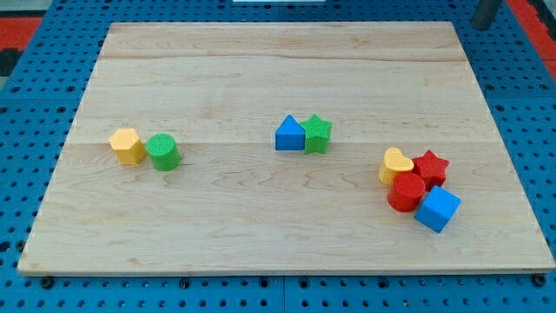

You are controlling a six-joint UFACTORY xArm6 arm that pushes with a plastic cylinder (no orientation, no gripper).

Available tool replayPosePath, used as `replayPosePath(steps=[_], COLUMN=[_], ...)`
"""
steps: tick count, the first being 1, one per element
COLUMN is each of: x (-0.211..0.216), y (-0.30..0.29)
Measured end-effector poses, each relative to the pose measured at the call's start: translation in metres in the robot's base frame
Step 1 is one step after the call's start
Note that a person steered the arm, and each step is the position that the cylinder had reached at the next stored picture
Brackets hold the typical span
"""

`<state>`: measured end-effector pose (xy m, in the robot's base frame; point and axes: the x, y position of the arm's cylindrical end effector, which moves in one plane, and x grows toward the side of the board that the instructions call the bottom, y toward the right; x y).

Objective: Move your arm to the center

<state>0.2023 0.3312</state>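
My tip (480,24) sits off the table (261,226) at its two o'clock corner, and there are no jaws to report. The center lies by the blue block (289,134) and green star (318,134), so I judge it best to stop just above them at twelve o'clock without nudging either.

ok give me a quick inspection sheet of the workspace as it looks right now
Surface: wooden board on a blue pegboard.
Job's things: my tip is at the view's top right, beyond the board's corner, far from all blocks.
Clutter: yellow hexagon block touching green cylinder; blue block touching green star; yellow heart, red star, red cylinder, blue cube clustered.
Gripper: dark tip seen.
Cables: nothing seen.
Surroundings: red strip at top right.
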Motion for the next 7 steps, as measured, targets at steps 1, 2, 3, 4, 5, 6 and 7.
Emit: replayPosePath(steps=[1,2,3,4,5,6,7], x=[0.000,0.000,-0.001,0.002,0.002,0.003,0.057], y=[-0.005,-0.005,-0.013,-0.030,-0.031,-0.030,-0.005])
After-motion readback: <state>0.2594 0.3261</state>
